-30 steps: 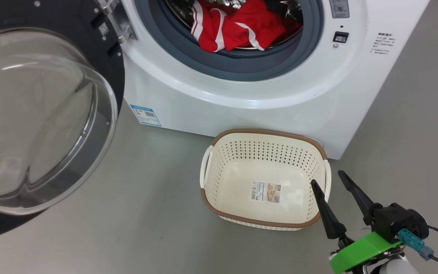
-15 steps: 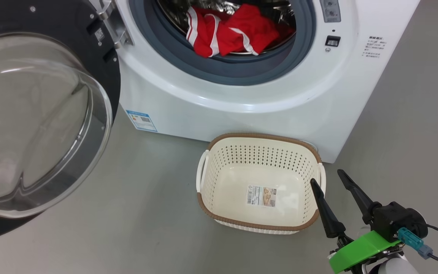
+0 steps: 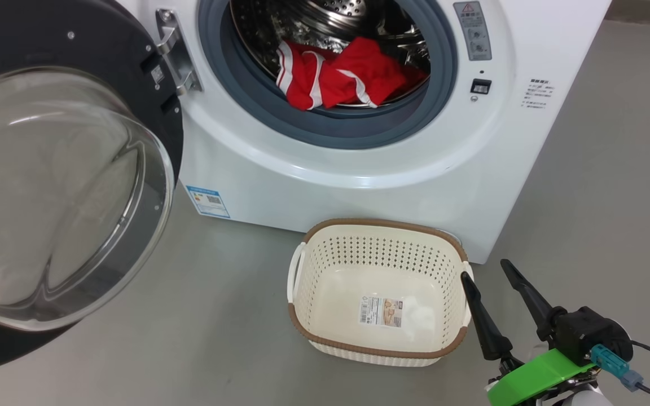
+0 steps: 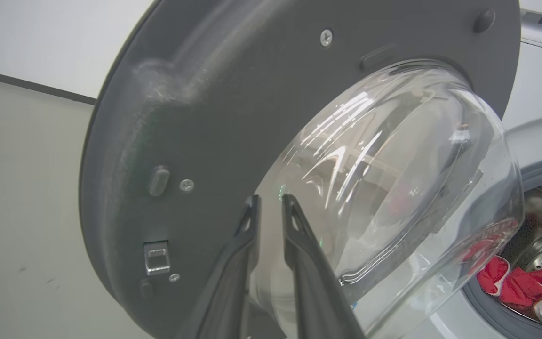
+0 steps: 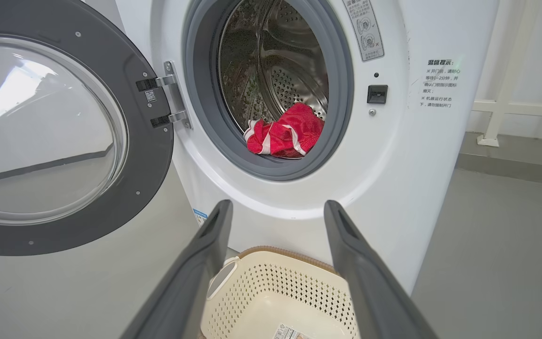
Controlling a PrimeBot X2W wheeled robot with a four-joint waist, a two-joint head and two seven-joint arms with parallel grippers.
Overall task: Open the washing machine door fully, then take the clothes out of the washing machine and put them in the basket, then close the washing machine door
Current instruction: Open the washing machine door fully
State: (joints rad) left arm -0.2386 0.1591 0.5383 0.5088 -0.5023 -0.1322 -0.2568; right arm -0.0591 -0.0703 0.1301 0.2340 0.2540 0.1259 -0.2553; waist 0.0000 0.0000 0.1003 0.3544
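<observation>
**Door wide open, red laundry waiting at the lip of the drum**

I'm sizing up the clothes (image 3: 336, 76), and I read them as a light but floppy load. The fabric looks thin and soft, so it should sag and trail once lifted. It isn't fragile, though it could snag on the grey gasket (image 3: 330, 132) of the washing machine (image 3: 359, 186). My pick for a hold is the raised fold on top of the heap. I'd pinch deep into bunched cloth, not a loose edge, so the whole garment comes along.

They're bright red with white stripes and piping, crumpled into one low pile at the front of the machine's drum, just inside the gasket's lower lip.

The washing machine door (image 3: 20, 34) stands swung out left of the machine's opening, its glass bowl bulging toward me. The basket (image 3: 381, 225) sits on the floor against the machine's front, below the opening.

My right gripper (image 3: 484, 270) is spread wide and holds nothing, further out from the machine than the basket. My left gripper (image 4: 269, 197) shows a narrow gap with nothing in it, close by the door's inner face.
</observation>
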